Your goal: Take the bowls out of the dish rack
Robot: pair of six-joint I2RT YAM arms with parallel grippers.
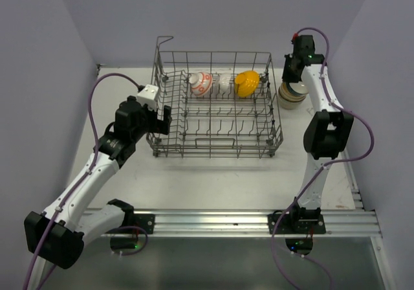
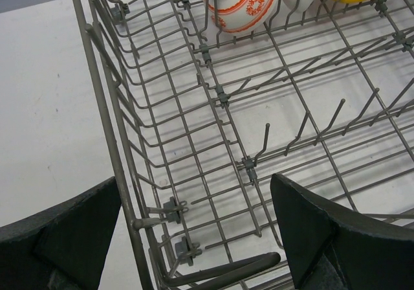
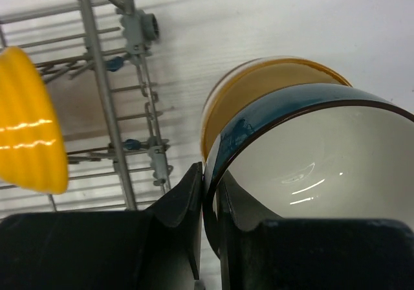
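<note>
Right claw pinching the teal bowl by its rim; left claw wide.
I hold the teal bowl over a tan bowl on the counter, at the rack's 2 o'clock. My left claw straddles the rack's 9 o'clock wall. A patterned bowl, white bowl and yellow bowl stand in its 12 o'clock row.

Bright, even overhead light nearly washes out the white tabletop. The wires of the dish rack throw soft, pale shadows onto it. Glare streaks cross the yellow bowl and the inside of the teal-rimmed bowl. Close to each wrist lens, the dark fingers look blurred.
</note>
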